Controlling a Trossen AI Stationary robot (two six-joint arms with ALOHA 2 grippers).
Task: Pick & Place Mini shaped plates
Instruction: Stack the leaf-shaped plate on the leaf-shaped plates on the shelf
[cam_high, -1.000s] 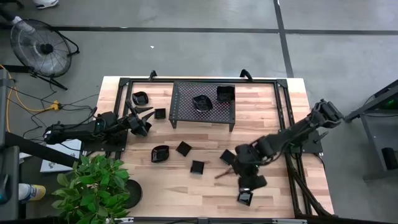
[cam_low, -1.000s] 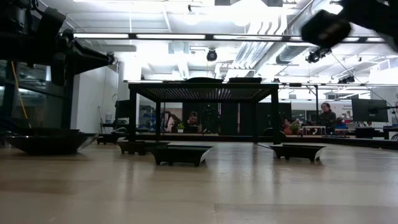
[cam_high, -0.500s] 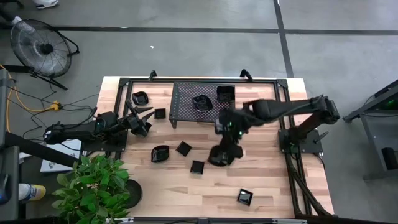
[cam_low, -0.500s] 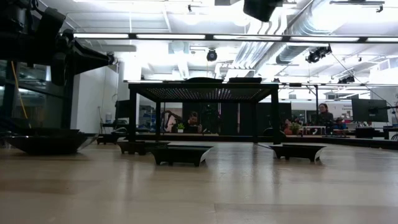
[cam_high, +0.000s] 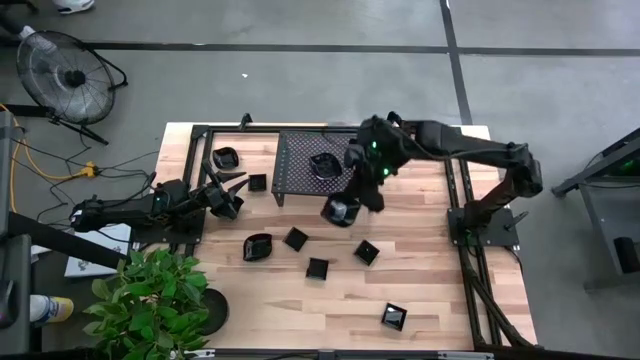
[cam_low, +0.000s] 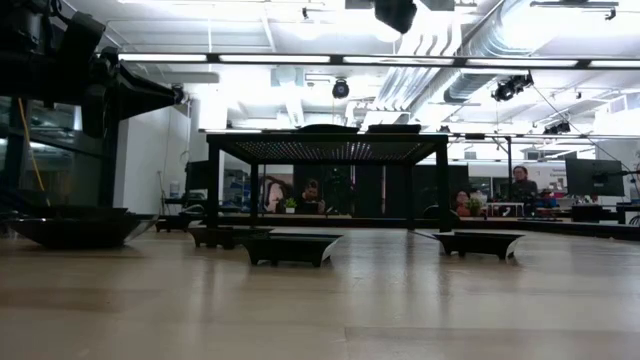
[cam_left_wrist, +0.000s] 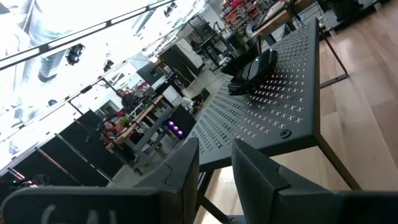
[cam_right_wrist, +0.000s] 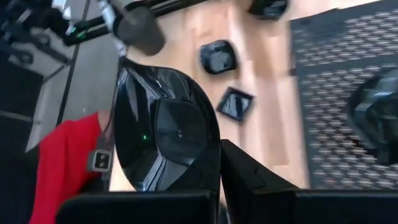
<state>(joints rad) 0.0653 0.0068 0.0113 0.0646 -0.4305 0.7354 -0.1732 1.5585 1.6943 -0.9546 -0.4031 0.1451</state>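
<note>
Aloft near the rack's front edge, my right gripper stays pinched tight on a glossy leaf-shaped plate, held by its rim and tilted on edge above the bare wood. My left gripper waits at the table's left side, fingers set narrow with nothing between them. Two plates already sit on the mesh rack: a scalloped one and a square one. More lie scattered on the table. A rim grip on so slick a dish could slip, I judge, and a low approach might clip the rack's edge or knock the dishes already there. Free mesh lies on the rack's left half, with plenty of bare board to its right.
</note>
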